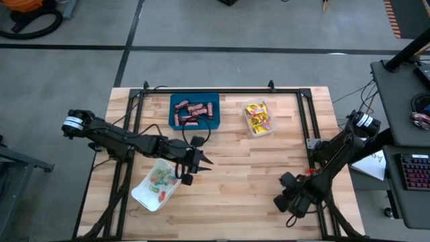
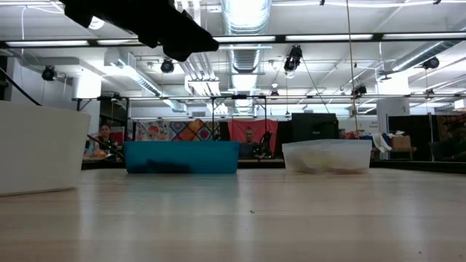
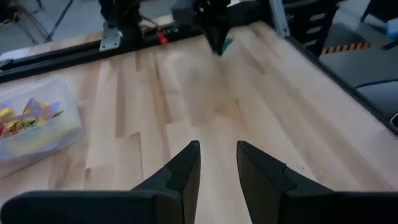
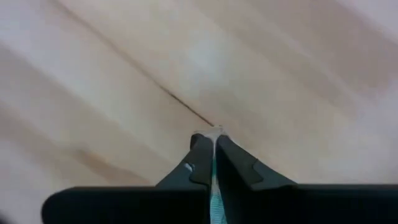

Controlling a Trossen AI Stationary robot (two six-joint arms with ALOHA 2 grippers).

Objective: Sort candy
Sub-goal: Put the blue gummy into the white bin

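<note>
On the wooden tabletop (image 1: 235, 175), going left to right, a white tray (image 1: 156, 185) near the front left holds small pastel sweets (image 1: 160, 176) in green and pink. Behind it a blue tray (image 1: 194, 110) holds brown-red mini bars (image 1: 193, 111), and to its right a clear tray (image 1: 258, 118) holds yellow packets (image 1: 257, 115) with red marks.

The low view shows the three trays only as side walls, their contents barely readable; the overhead view shows what lies in each. The left wrist view alone shows a bit of green clamped at the tip of the far arm, and the right wrist view shows a thin pale-green wrapper edge between its own fingers.

The left end effector (image 1: 196, 163) hovers just right of the white tray, fingers apart with nothing between them; the pastel sweets lie just beside it to its left. The right end effector (image 4: 213, 146), near the front right corner, is pressed together on a thin pale-green wrapper edge, tip almost at the wood.
</note>
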